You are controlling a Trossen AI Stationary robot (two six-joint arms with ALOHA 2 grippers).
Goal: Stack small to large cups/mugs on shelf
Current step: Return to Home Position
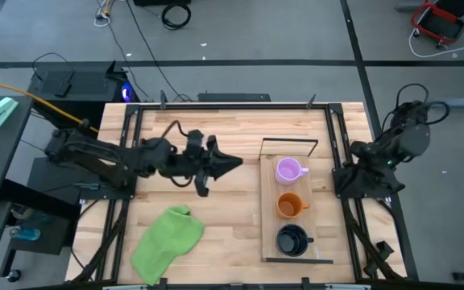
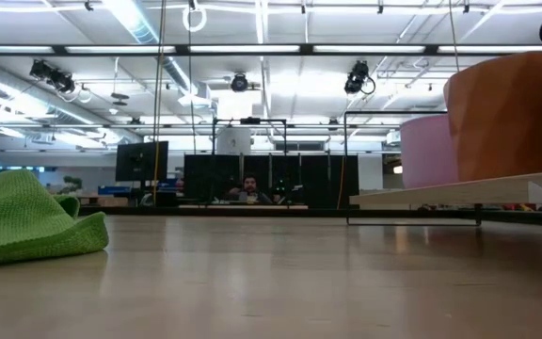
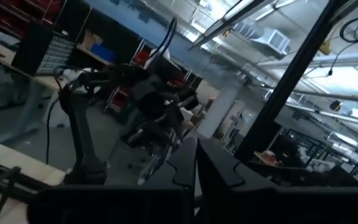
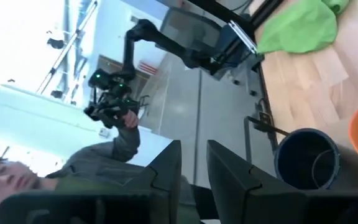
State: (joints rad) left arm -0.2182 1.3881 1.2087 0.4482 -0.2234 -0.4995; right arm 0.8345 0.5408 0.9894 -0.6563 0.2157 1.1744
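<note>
Mugs [image 1: 289, 205] on shelf [image 1: 322, 211], clear of both jaws

- Low view: the black mug is cut off by the right edge and the orange mug hides part of the light purple mug [image 2: 426, 151].
- Low view: the shelf [image 2: 459, 193] runs off the right edge.
- Low view: the green cloth [image 2: 26, 221] runs off the left edge.
- Right wrist view: the picture edge cuts the orange mug to a rim segment.

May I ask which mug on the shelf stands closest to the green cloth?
The black mug, at the row's end; the orange mug stands mid-row, the purple mug farthest.
</note>
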